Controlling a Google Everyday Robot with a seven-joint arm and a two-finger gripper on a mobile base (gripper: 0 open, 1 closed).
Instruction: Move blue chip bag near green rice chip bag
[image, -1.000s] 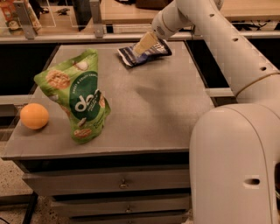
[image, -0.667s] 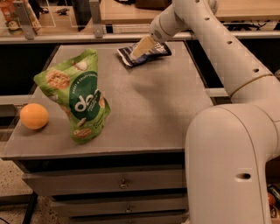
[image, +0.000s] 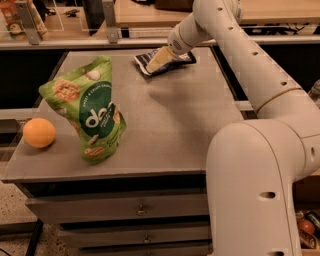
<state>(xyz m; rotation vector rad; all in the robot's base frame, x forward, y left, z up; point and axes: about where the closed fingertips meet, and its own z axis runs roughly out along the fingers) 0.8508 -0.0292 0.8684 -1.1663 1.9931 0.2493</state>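
Note:
The blue chip bag (image: 185, 58) lies flat at the far edge of the grey table (image: 175, 115), right of centre. My gripper (image: 160, 59) reaches down from the right and sits on or just over the bag's left half, hiding its middle. The green rice chip bag (image: 93, 118) stands upright near the table's front left, well apart from the blue bag.
An orange ball-like fruit (image: 39, 132) sits at the table's left edge beside the green bag. My white arm (image: 250, 65) runs along the table's right side. A railing with posts (image: 111, 22) stands behind the table. Drawers (image: 140, 210) are below the front edge.
The gripper has moved a little left and down onto the blue bag. The blue bag, green bag and orange fruit have stayed in place.

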